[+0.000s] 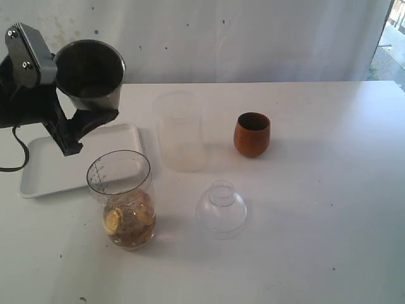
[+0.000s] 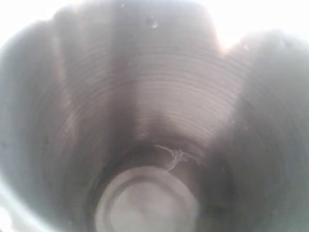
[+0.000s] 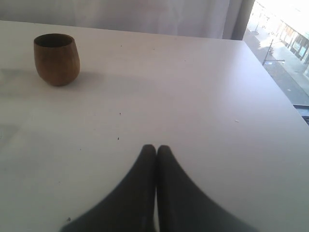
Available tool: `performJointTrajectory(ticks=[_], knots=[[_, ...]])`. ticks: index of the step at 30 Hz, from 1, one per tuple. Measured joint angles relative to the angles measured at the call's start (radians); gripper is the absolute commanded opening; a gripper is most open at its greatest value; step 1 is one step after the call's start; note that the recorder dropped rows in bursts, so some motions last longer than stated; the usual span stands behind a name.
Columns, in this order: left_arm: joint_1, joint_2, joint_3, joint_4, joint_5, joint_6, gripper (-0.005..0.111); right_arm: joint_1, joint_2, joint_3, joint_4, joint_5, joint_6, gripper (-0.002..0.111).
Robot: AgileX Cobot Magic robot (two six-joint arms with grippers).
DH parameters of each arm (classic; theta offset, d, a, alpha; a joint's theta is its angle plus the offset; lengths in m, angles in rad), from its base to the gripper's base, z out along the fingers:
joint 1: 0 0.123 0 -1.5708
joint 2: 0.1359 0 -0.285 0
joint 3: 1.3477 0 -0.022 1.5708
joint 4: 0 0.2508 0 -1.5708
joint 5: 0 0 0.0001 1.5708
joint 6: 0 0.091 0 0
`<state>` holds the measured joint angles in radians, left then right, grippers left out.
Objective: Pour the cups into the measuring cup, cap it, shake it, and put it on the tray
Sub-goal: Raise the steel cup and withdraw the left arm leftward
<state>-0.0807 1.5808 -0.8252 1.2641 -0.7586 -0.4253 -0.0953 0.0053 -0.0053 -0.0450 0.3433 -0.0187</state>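
Steel tumbler (image 2: 154, 121) fills my left wrist view and I see a bare bottom, so this pour looks done. My left tool (image 1: 85, 117) has its jaws spread wide around the tumbler, holding it above the tray (image 1: 38, 177). The measuring cup (image 1: 121, 196) stands uncapped on the bench (image 1: 329, 221) just in front of the tray, golden-brown bits low inside. Next, I reckon: park the tumbler, fetch the wooden cup (image 1: 252, 134), whose contents are hidden. My right tool (image 3: 155, 159) is pinched closed, empty.
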Motion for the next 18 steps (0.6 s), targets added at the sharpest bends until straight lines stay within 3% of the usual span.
performJointTrajectory(ticks=[1, 5, 10, 14, 18], knots=[[0.000, 0.000, 0.000, -0.002, 0.000, -0.143, 0.000, 0.000, 0.000, 0.000, 0.000, 0.000, 0.000, 0.000], [0.000, 0.000, 0.000, -0.054, 0.094, -0.362, 0.000, 0.000, 0.000, 0.000, 0.000, 0.000, 0.000, 0.000], [0.024, 0.000, 0.002, -0.209, 0.207, -0.396, 0.000, 0.000, 0.000, 0.000, 0.000, 0.000, 0.000, 0.000], [0.174, -0.002, 0.067, -0.353, 0.168, -0.375, 0.000, 0.000, 0.000, 0.000, 0.000, 0.000, 0.000, 0.000], [0.315, -0.002, 0.155, -0.389, 0.107, -0.287, 0.000, 0.000, 0.000, 0.000, 0.000, 0.000, 0.000, 0.000]])
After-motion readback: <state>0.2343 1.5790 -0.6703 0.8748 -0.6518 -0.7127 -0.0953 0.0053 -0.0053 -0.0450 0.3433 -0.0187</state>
